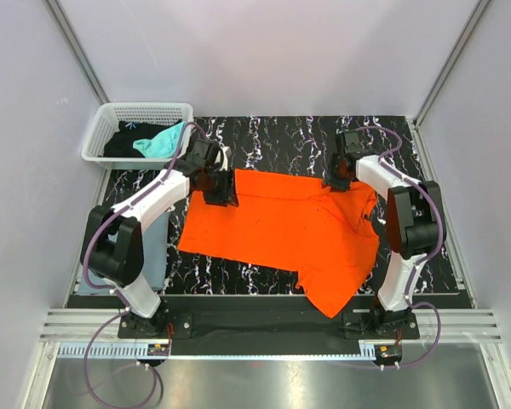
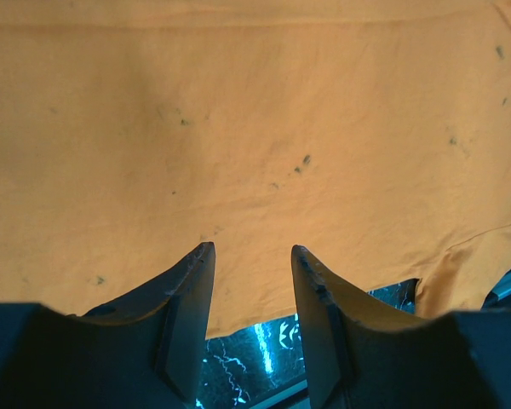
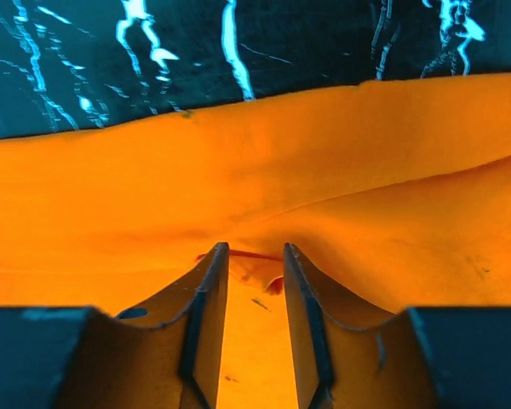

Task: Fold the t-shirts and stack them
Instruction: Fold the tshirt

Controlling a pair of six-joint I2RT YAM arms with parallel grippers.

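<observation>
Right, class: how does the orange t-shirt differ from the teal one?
The orange t-shirt lies spread across the marbled table; the teal t-shirt sits bunched in the white basket. The orange one shows nearly whole; the teal one only a small heap beside black cloth. Both are unfolded.

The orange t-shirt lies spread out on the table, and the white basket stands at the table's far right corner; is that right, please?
Not quite: the basket stands at the far left corner, not the far right, as the top view shows. The orange t-shirt does lie spread out on the table.
</observation>
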